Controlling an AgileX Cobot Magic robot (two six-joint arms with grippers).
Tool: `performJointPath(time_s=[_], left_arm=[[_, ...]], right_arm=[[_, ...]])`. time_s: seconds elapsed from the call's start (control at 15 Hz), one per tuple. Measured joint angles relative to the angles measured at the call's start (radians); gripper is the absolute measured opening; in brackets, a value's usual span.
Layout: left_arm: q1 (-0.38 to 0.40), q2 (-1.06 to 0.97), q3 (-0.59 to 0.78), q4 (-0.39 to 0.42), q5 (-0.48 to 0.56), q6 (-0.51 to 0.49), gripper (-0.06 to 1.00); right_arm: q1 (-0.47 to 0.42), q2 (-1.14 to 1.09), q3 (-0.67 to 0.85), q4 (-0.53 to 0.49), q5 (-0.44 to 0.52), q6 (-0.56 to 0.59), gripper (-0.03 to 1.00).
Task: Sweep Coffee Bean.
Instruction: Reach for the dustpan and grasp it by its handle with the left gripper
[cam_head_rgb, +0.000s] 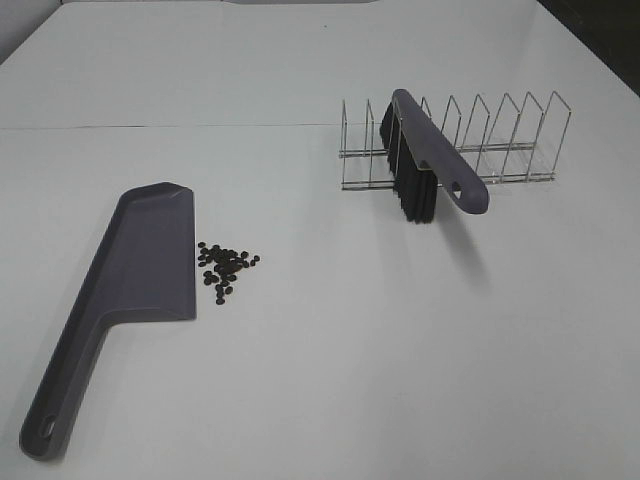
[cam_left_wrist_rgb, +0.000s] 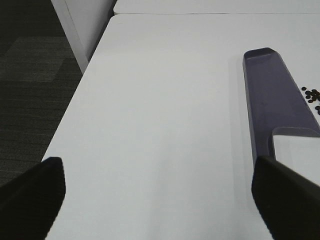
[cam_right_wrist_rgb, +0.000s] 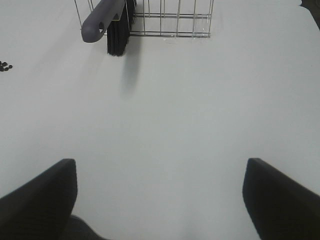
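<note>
Logged dustpan (cam_left_wrist_rgb: 270, 90) handle partly hidden, left wrist view; beans (cam_left_wrist_rgb: 311, 94) cropped at its edge. Rack (cam_right_wrist_rgb: 170, 34), brush (cam_right_wrist_rgb: 100, 20) cropped, right wrist view.

The dustpan (cam_head_rgb: 140, 260) is plain purple-grey, the coffee bean (cam_head_rgb: 226, 267) cluster dark brown-black, and the table (cam_head_rgb: 400, 350) flat white. The brush (cam_head_rgb: 430, 150) has the same purple-grey on its handle (its bristles (cam_head_rgb: 412, 185) are black), and the rack (cam_head_rgb: 500, 140) is bare silvery wire. My left gripper (cam_left_wrist_rgb: 157, 165) and right gripper (cam_right_wrist_rgb: 161, 165) show black, and the floor (cam_left_wrist_rgb: 30, 75) is dark grey with a faint blocky weave.
</note>
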Motion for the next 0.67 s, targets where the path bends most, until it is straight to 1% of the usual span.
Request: performJointPath(time_s=[0.67], left_arm=[[0.000, 0.000, 0.000, 0.000, 0.000, 0.000, 0.93]], right_arm=[[0.000, 0.000, 0.000, 0.000, 0.000, 0.000, 0.77]])
